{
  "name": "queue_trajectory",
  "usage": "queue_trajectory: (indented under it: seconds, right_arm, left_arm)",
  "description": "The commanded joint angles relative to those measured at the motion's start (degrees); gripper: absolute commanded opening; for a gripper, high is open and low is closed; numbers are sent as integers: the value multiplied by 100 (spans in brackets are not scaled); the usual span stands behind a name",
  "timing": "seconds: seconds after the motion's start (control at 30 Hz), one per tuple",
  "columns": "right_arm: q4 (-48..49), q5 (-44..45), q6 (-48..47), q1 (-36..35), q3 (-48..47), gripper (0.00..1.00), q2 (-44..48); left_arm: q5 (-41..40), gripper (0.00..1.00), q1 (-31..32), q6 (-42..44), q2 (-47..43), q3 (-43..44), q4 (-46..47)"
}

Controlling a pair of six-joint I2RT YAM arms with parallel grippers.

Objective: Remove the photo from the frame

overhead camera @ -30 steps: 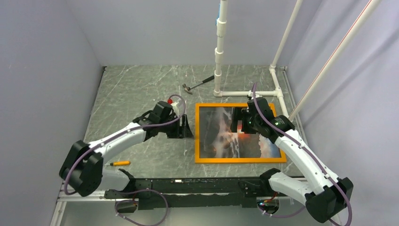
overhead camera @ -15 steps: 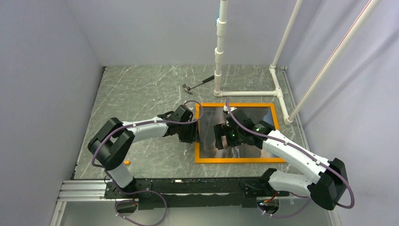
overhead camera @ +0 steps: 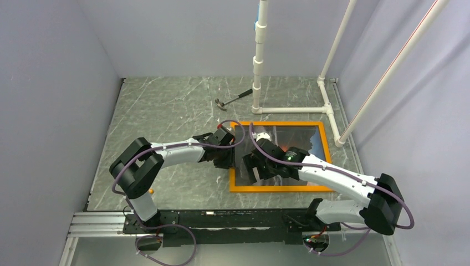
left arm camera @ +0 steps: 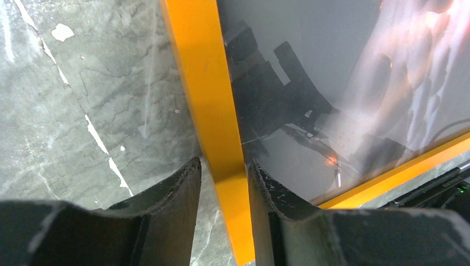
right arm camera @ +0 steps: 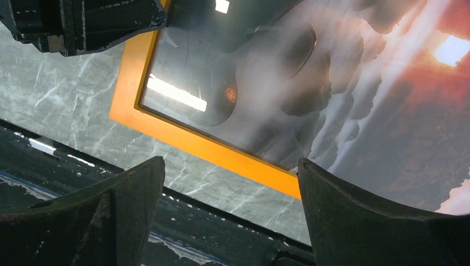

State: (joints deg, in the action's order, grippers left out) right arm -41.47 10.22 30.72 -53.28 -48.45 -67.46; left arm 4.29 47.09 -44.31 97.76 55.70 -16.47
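The photo is not out yet. It lies face up inside the orange frame, and the frame lies flat on the right side of the tabletop. I think the step now is getting a hold on the frame.

The left claw is at the frame's left bar. One finger is on the outer side of the bar and one is on the photo side. They are very close to the bar. I cannot tell if they are squeezing it or just beside it.

The right claw hangs over the near left corner of the photo. Its fingers are wide apart and hold nothing.

Next, I think the left claw needs to pinch the bar tight, so the frame cannot slide. Then the frame can be held or tipped up. The picture side faces up, so the back is underneath. The right claw may need to reach the back or an edge to push the photo free. The bar is thin, so the pinch must be straight on it.

The front of the photo is shiny and shows lamps in it. I cannot tell if a clear sheet covers it.

The two claws are near each other at the left bar, so they could bump. The right arm lies across the photo. The foot of the white pipes is just beside the frame's far edge, so there is little room that way. A hammer lies farther back, well apart from the frame.
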Motion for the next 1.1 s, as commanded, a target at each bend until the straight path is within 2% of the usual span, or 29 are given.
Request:
queue_trajectory:
  seconds: [0.0, 0.07, 0.17, 0.37, 0.73, 1.07]
  right_arm:
    - [265, 315, 116, -194, -112, 90, -168]
    - [303, 390, 137, -320, -112, 89, -262]
    - [341, 568, 114, -574, -127, 90, -391]
    - [444, 919, -40, -1099, -225, 91, -670]
    - [1007, 1721, -349, -2260, -273, 93, -1257]
    - [1154, 3392, -604, -3406, -499, 93, -2070]
  left_arm:
    - [-230, 40, 40, -55, 71, 259, -70]
    - [-203, 40, 48, -76, 90, 215, -11]
    - [-211, 33, 49, -97, 108, 163, 17]
    - [-413, 0, 46, 22, 4, 178, -278]
    - [-413, 0, 42, 24, -736, 93, -837]
    - [-484, 0, -105, 4, -1644, -98, -1187]
